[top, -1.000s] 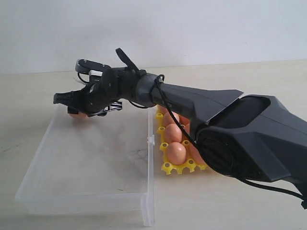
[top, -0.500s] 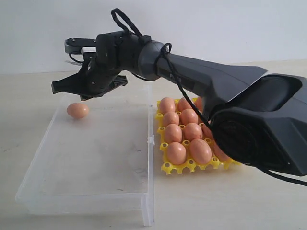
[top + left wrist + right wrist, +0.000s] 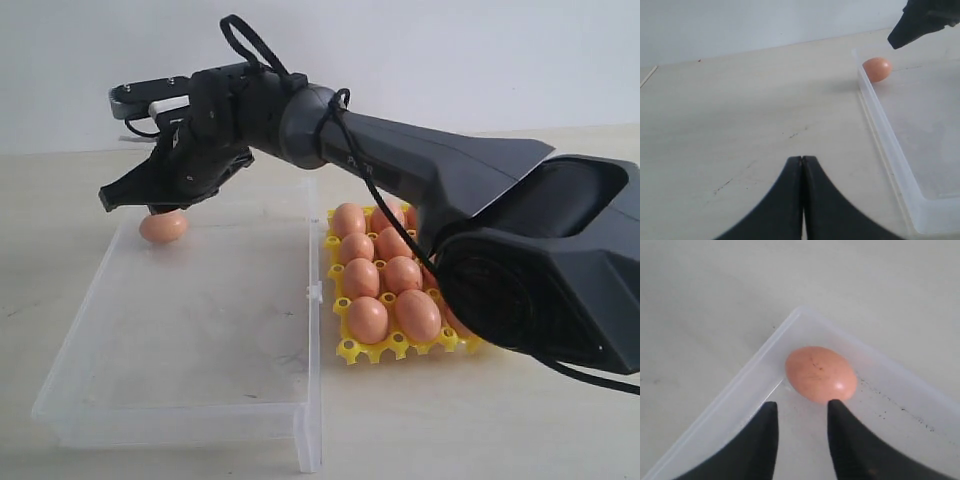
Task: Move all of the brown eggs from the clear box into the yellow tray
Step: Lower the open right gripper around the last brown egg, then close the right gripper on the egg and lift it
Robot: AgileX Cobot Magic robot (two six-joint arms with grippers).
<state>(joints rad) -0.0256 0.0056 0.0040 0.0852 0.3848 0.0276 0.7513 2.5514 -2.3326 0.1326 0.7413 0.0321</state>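
Surface finishes
Glossy transparent plastic forms the clear box (image 3: 170, 425); the yellow tray (image 3: 375, 351) is opaque plastic; the brown eggs (image 3: 368, 318) look smooth.

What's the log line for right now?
brown egg: alone in clear box, far-left corner | right gripper: jaws open over it, no grip | yellow tray: holds other eggs | left gripper: jaws shut, beside box

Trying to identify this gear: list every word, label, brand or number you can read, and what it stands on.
No readable text in any view.
Dark grey robot arm: a faint pale marking on its upper link, too blurred to read.
Smooth brown eggs, bright yellow plastic egg tray, clear plastic box: no print seen.
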